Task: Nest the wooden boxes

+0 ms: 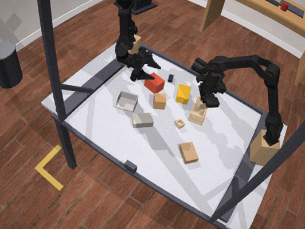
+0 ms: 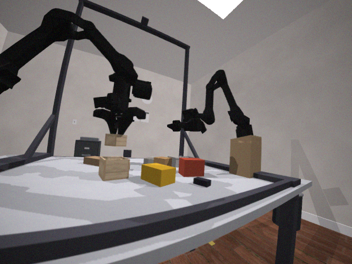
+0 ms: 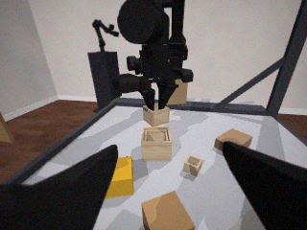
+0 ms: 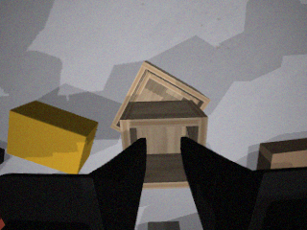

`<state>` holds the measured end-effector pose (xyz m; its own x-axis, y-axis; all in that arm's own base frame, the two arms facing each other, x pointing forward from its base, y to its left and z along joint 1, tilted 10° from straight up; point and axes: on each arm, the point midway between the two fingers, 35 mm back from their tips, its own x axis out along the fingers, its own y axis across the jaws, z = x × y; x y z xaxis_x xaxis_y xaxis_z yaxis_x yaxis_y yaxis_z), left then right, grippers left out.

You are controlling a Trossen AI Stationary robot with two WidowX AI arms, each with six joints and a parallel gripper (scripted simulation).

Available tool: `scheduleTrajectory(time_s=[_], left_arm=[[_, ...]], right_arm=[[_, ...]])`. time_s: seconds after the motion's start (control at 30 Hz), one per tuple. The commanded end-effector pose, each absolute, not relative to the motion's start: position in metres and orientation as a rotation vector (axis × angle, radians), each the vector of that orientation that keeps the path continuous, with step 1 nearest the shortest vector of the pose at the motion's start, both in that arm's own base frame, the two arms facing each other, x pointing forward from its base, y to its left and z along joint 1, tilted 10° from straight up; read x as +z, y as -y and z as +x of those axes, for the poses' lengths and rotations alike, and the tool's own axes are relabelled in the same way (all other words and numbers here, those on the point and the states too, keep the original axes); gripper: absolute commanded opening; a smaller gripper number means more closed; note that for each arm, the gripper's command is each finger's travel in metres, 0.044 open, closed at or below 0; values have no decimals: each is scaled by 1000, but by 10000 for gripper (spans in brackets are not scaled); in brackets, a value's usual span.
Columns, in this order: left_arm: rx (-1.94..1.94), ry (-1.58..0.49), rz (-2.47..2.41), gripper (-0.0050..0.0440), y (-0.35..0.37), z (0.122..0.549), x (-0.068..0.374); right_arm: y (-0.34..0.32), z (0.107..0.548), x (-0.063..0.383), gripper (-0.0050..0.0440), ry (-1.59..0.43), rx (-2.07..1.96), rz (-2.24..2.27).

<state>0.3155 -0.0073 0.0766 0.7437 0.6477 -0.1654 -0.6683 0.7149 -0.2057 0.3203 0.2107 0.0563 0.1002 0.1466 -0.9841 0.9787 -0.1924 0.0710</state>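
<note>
The largest wooden box (image 1: 196, 118) (image 2: 114, 170) (image 3: 156, 151) stands upright on the table, with a second rim showing inside it. My right gripper (image 2: 116, 132) (image 3: 155, 112) (image 4: 163, 143) holds another wooden box (image 2: 115, 140) (image 3: 156, 116) (image 4: 165, 110) in the air, open side up, with its fingertips inside the opening. In the right wrist view this box partly covers the largest one and is turned against it. The smallest wooden box (image 1: 179, 123) (image 3: 193, 166) sits open side up on the table beside the largest. My left gripper (image 1: 157, 73) (image 3: 169, 148) is open and empty, above and near the red block.
The yellow block (image 1: 183, 94) (image 2: 158, 174) (image 4: 48, 139) and red block (image 1: 154, 82) (image 2: 191, 167) stand near the boxes. A tan block (image 1: 159, 101), a brown block (image 1: 188, 152), a grey block (image 1: 142, 120), an open grey tray (image 1: 116, 99) and a small black block (image 1: 170, 78) lie around.
</note>
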Motion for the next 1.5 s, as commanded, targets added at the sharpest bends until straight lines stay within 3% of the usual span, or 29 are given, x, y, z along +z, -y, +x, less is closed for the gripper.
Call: scheduleTrajectory(time_s=[0.0, 0.5, 1.47], left_arm=[[730, -78, -261, 400, 7, 315, 79], [730, -78, -261, 400, 7, 315, 79], [730, -78, -261, 400, 7, 315, 79]], right_arm=[[-213, 325, 62, 193, -1091, -1293, 1629], [-213, 325, 62, 193, -875, -1577, 1906], [-216, 324, 20, 193, -873, -1595, 1887]])
